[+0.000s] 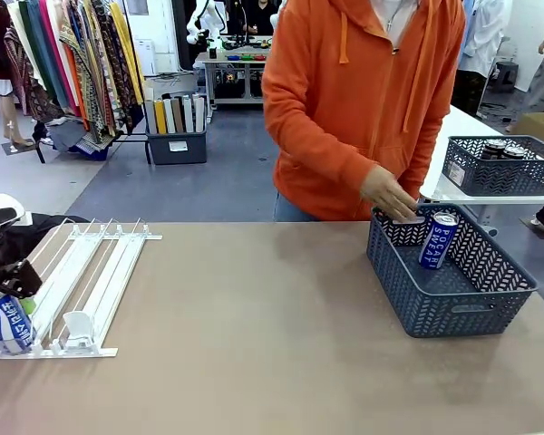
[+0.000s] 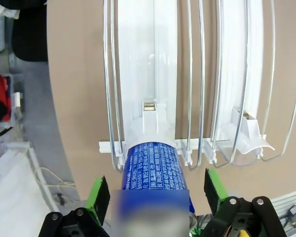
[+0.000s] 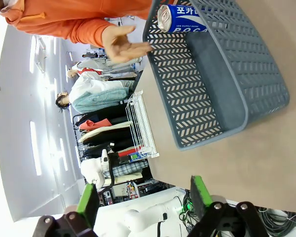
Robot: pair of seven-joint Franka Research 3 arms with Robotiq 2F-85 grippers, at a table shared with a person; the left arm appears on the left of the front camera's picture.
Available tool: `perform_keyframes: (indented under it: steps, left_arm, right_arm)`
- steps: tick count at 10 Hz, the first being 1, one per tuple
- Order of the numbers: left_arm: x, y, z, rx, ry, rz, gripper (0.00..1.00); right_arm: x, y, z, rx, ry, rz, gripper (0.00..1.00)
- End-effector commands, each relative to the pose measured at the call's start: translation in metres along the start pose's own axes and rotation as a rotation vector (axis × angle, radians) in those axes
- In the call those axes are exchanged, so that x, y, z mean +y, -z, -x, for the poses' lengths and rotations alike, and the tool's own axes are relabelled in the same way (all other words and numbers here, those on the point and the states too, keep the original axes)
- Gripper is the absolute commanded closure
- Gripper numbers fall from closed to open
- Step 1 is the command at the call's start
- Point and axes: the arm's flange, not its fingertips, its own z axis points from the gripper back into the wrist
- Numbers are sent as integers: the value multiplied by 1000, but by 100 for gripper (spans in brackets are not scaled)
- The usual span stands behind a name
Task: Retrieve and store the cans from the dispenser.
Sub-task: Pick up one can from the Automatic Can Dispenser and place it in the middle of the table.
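Lower left of the front view: left jaws spread wide on either side of a blue can (image 1: 5, 324) at the near end of the white rack (image 1: 91, 272), in its leftmost lane. Same can (image 2: 153, 168) bottom centre in the left wrist view, blurred at its lower end, white lettering over blue; green pads (image 2: 98, 195) flanking it with a sliver of gap on each side - not pinching it. Rack (image 2: 138, 74) running up the frame from the can, wire rails bowing outward, a white stopper (image 2: 246, 129) in the neighbouring lane to the right. No other can in the lanes.

Right of centre in the front view: dark grey basket (image 1: 417, 294) on the brown table (image 1: 254, 344), a second blue can (image 1: 438, 240) leaning inside its far end. Person in an orange hoodie behind it, one hand (image 1: 390, 195) at the far rim, just beside that can.

Upper right: another basket (image 1: 517, 177) on a white side table, dark cans (image 1: 503, 149) showing over its rim.

Right wrist view - right jaws spread, green pads (image 3: 88, 203) well apart at the bottom edge, nothing between them. Basket (image 3: 222, 79) at upper right, can (image 3: 180, 19) sideways at the top, open hand (image 3: 121, 44) near the rim.
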Motion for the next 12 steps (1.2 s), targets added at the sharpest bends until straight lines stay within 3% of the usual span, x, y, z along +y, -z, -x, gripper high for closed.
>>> perform_keyframes:
  steps: [1, 2, 3, 9, 12]
  left_arm:
    - [-1, 19, 28, -9, -18, -34, 0]
    - [0, 17, 28, -5, -18, -47, 58]
    - [1, 17, 28, -8, -21, -48, 100]
    - [-1, 13, 31, -27, -28, -32, 100]
    - [-14, -31, 36, -130, -20, -14, 100]
  right_arm:
    - [2, -2, 1, 8, 6, 0, 0]
    - [2, -2, 1, 8, 6, 0, 0]
    - [2, -2, 1, 8, 6, 0, 0]
    - [2, -2, 1, 8, 6, 0, 0]
    - [2, -2, 1, 8, 6, 0, 0]
